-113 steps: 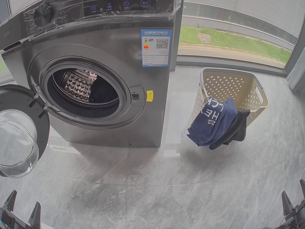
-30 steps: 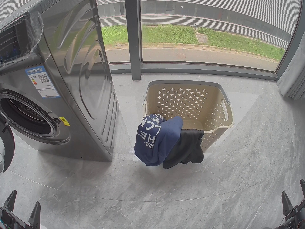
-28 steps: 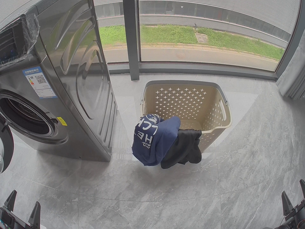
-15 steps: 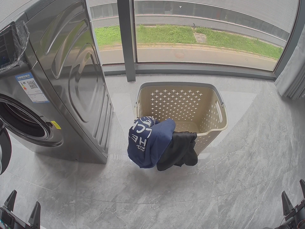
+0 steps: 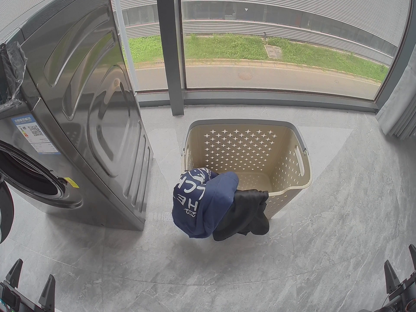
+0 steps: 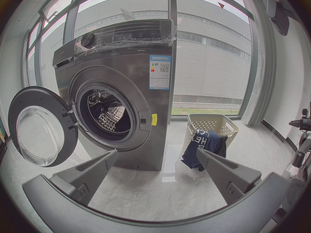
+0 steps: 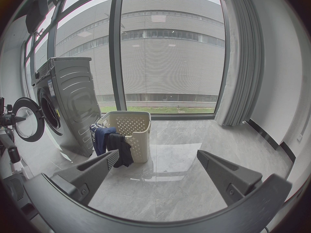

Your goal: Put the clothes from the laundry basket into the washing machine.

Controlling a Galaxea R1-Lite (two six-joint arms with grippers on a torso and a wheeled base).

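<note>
Looking down on a grey stone floor (image 5: 216, 274) running up to a tall window (image 5: 277, 66). Finding the washing machine (image 5: 86, 109) standing at the left, turned side-on to the basket, with its round door (image 6: 42, 127) hanging wide open and the drum (image 6: 107, 114) gaping dark behind it. Finding the laundry basket (image 5: 303, 165) sitting upright on the floor near the machine's side, not touching it.

Seeing the clothes draping over the basket's near rim: a blue garment (image 5: 201, 202) on the machine side and a black garment (image 5: 242, 217) touching it on the other. Both hanging outward and down, long axes running from rim toward floor.

Holding the left pincer (image 5: 34, 270) and the right pincer (image 5: 399, 256) low at the near corners, each spread wide and gripping nothing. Judging the clothes as lying straight ahead, well apart from both and roughly midway between them; taking the blue one as slightly nearer the left arm, the black one nearer the right. Probably needing a reach forward and down onto the fold at the rim.

Noting print without reading it off: a blue-and-white label (image 5: 32, 133) and a small yellow sticker (image 5: 71, 182) on the machine's front, and large white lettering (image 5: 190, 191) across the blue garment.
</note>
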